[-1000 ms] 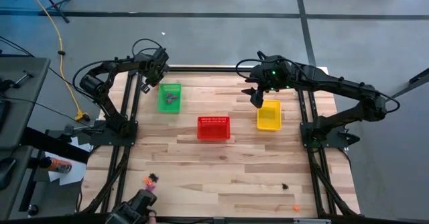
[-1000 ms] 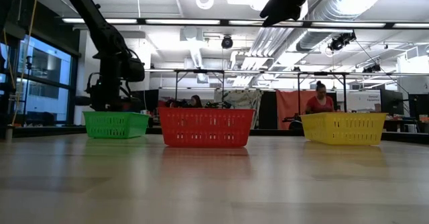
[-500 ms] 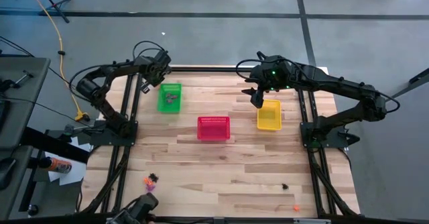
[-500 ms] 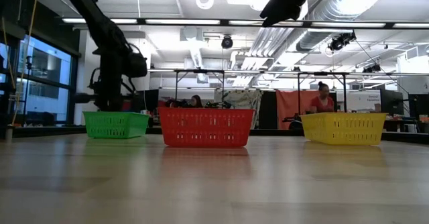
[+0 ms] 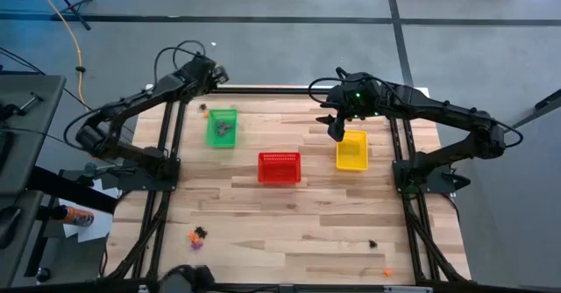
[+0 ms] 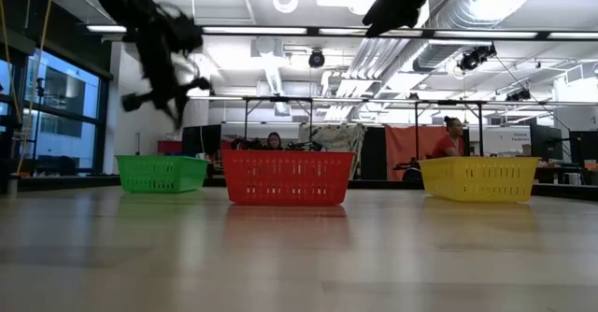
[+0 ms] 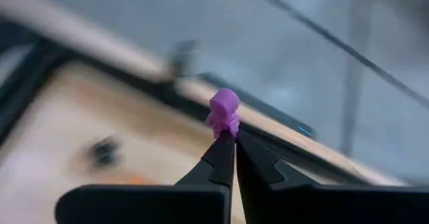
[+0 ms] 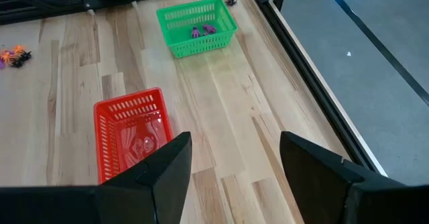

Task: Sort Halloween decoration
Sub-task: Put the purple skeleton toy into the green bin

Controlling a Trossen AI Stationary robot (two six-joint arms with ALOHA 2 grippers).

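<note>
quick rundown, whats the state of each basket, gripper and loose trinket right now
left gripper: shut on purple trinket, raised near the table's far edge
right gripper: open, empty
green basket: upright, holds trinkets
red basket: upright
yellow basket: upright
loose trinkets: lying on table

A green plastic mesh basket (image 5: 222, 127) stood near the far left corner of the pale wooden counter (image 5: 289, 218), a red plastic mesh basket (image 5: 279, 167) near the middle, and a yellow plastic mesh basket (image 5: 351, 150) toward the far right edge. A person (image 6: 448, 136) sat in the room beyond.
</note>
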